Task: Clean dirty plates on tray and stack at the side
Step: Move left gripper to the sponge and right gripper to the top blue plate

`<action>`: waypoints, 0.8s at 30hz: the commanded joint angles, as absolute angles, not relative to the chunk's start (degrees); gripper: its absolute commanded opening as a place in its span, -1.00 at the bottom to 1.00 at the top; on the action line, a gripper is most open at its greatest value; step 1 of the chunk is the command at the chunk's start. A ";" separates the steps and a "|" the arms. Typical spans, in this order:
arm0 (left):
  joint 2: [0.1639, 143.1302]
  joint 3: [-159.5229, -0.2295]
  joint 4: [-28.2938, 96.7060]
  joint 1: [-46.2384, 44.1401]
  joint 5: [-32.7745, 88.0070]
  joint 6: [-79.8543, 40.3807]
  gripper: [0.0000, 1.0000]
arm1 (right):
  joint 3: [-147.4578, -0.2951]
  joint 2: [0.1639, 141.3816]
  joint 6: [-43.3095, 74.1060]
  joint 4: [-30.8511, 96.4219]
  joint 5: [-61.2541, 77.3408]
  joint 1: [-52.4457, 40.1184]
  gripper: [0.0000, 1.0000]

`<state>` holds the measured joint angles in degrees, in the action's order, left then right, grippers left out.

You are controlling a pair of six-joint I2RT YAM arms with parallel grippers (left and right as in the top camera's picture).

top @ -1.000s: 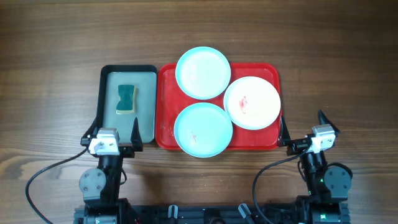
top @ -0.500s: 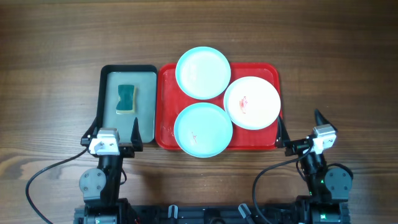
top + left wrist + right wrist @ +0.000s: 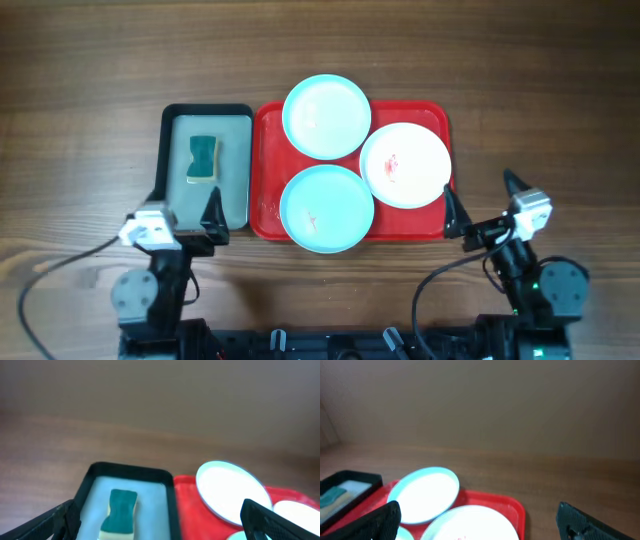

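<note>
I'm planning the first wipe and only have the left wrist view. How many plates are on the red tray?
Observer: Three on the red tray: a far turquoise plate, a near turquoise plate, and a white plate to their right.
Operator: Which look dirty?
Observer: The white plate has a red smear near its middle; the near turquoise plate has a fainter mark.
Operator: Where's the right gripper?
Observer: The right gripper is open, by the tray's near right corner, holding nothing.
</note>
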<state>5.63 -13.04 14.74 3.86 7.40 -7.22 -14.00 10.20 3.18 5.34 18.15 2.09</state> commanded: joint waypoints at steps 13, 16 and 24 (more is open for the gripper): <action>60.86 -66.43 47.75 3.60 24.67 -9.72 1.00 | -83.88 66.24 -5.72 59.51 23.66 2.15 1.00; 63.57 -66.43 49.10 3.60 24.62 -9.69 1.00 | -85.60 70.85 1.72 60.20 28.40 2.17 1.00; 65.14 -66.43 50.22 3.60 22.92 -9.74 -0.71 | -85.38 78.67 4.69 65.23 22.20 -1.52 -0.29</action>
